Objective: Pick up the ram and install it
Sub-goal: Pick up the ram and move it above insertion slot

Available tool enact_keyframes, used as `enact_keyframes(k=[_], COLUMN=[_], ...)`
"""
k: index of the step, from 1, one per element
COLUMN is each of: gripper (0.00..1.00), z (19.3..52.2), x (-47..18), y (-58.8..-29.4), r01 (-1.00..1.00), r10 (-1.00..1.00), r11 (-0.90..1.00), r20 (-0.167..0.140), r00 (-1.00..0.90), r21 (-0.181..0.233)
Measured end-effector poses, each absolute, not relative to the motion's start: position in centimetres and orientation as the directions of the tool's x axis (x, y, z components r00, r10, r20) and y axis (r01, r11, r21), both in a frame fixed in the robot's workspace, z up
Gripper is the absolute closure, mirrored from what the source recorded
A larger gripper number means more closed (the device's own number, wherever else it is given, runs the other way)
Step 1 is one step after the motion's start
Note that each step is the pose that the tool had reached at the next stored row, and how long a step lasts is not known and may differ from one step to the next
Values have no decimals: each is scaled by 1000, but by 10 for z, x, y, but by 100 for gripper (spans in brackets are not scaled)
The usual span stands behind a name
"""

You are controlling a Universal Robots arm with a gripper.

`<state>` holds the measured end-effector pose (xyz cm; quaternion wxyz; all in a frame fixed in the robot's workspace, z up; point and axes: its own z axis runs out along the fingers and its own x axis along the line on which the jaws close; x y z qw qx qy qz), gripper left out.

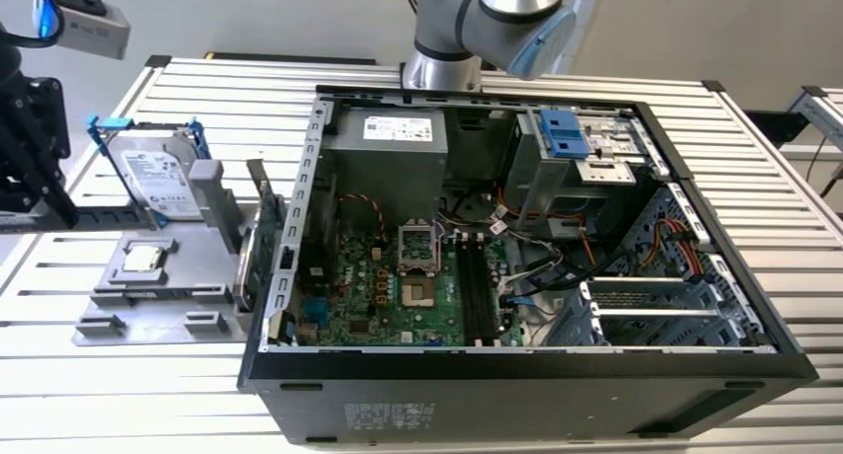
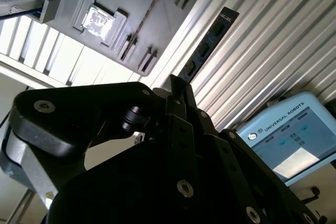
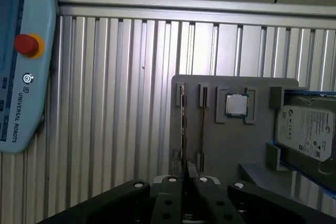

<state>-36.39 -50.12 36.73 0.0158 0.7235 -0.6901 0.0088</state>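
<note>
Overall light: bright, even, from overhead; the slatted table (image 1: 791, 178) reads pale grey.
Computer case (image 1: 527, 227): dimmer inside, its near wall shading the board's near edge.
Glare: in the second wrist view the processor (image 2: 98, 21) blows out white (the pendant screen (image 2: 294, 145) has a bright patch too).
Gripper (image 3: 185, 176): a dark, nearly featureless mass in both wrist views.

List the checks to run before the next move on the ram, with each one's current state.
1. The ram is lifted clear of the grey fixture: ok.
2. The gripper is in line with the ram's end in the first wrist view: ok.
3. Hold on the ram: ok.
4. The memory slots on the motherboard look empty: ok.
5. The case has its side open: ok.
</note>
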Motion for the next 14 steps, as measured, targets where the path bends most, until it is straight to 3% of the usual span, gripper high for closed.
enact_keyframes(k=[14], gripper=[100], z=[380], x=[-364], y=[-501], r01=[-999], r10=[-998], r11=[-47], r20=[35], r00=[47], r21=[11])
